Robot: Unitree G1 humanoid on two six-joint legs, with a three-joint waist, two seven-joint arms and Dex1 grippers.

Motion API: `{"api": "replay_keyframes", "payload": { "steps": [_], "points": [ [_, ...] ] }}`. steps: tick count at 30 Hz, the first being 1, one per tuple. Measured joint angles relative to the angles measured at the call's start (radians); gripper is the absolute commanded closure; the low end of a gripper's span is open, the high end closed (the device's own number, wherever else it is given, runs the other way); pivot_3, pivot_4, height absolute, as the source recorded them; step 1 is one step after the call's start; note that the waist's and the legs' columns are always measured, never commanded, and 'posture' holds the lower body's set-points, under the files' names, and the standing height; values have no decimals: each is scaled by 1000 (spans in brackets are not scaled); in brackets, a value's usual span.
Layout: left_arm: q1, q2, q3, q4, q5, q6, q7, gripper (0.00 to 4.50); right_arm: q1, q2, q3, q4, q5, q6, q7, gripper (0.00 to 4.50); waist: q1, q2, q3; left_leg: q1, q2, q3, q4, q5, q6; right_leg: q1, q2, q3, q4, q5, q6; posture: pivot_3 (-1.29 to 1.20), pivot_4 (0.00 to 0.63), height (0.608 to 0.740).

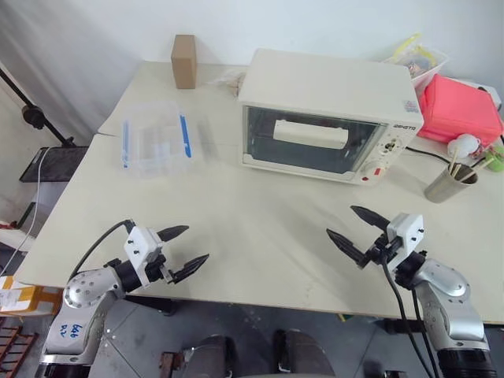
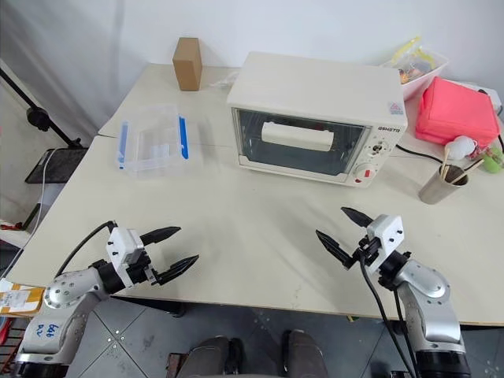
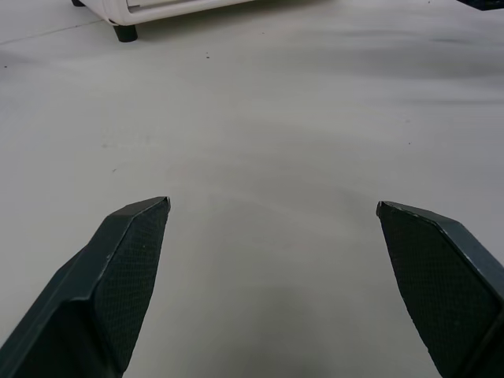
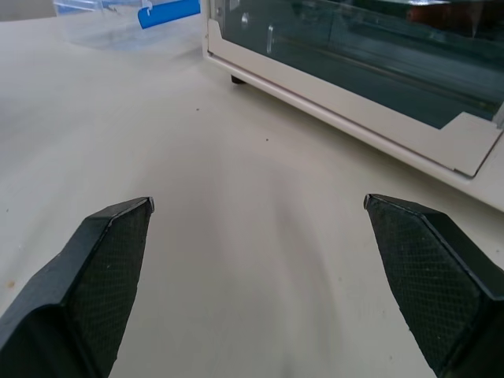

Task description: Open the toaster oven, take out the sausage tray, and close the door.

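The cream-white boxy toaster oven (image 1: 331, 114) with a glass front stands on the pale, off-white surface (image 1: 236, 213) at about one o'clock from the middle of the head view, well apart from both arms. Its door (image 1: 311, 140), a glass panel in a cream frame with a cream-white bar handle (image 1: 310, 134), is shut and upright. A column of control knobs and a red button (image 1: 377, 171) sit at the three o'clock side of the glass. Whether the sausage tray lies inside cannot be told through the dark glass.

The left tool (image 1: 183, 251) hovers over the near edge of the surface at about seven o'clock, its two black fingers spread wide and holding nothing. The right tool (image 1: 358, 231) hovers at about five o'clock, its fingers likewise spread wide and empty, aimed toward the oven's front.

A clear plastic container with blue clips (image 1: 155, 139) lies at ten o'clock, beside the oven. A brown cardboard box (image 1: 184, 61) stands upright at eleven o'clock. A pink box (image 1: 459, 109) sits at two o'clock, just beside the oven, and a metal cup holding sticks (image 1: 449, 183) stands at three o'clock.
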Motion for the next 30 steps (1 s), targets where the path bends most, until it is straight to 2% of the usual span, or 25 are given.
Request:
{"api": "replay_keyframes", "payload": {
  "steps": [3, 8, 11, 20, 27, 30],
  "points": [
    [-17, -5, 1, 0, -19, 16, 7, 25, -20, 1, 0, 0, 9, 9, -1, 0, -1, 0, 0, 0, 0, 0, 0, 0, 0, 0, 0, 0, 0, 0, 0, 0, 150, 740],
    [-133, -1, 55, -17, -246, 205, -30, 25, -141, 8, -30, -29, 114, 123, -43, 0, -1, 0, 0, 0, 0, -1, 1, 0, 0, 0, 0, -1, 1, 0, 0, 0, 150, 740],
    [-189, -2, 93, -16, -303, 230, -35, 25, -203, 8, -40, -36, 141, 163, -59, 0, -1, 0, 0, -1, 0, -1, 1, 0, 0, 0, 0, -1, 1, 0, 0, 0, 150, 740],
    [-245, -46, 44, -15, -319, 248, -54, 25, -363, 49, -13, -36, 144, 200, -76, 0, -1, 0, 0, -1, 0, 0, 2, 0, 0, 0, 1, -2, 1, 0, 0, 0, 150, 740],
    [-246, -57, 27, -15, -302, 247, -53, 25, -369, 62, 7, -36, 138, 205, -75, 0, -8, 0, 0, -2, 0, 0, 1, 1, 1, 0, 1, -2, 3, 0, 0, 0, 150, 740],
    [-279, -77, 18, 0, -301, 252, -47, 25, -315, 15, 19, -85, 126, 209, -32, 0, -6, 0, 0, -2, 0, -1, 2, 1, 1, 0, 1, -2, 3, 0, 0, 0, 150, 740]
  ]
}}
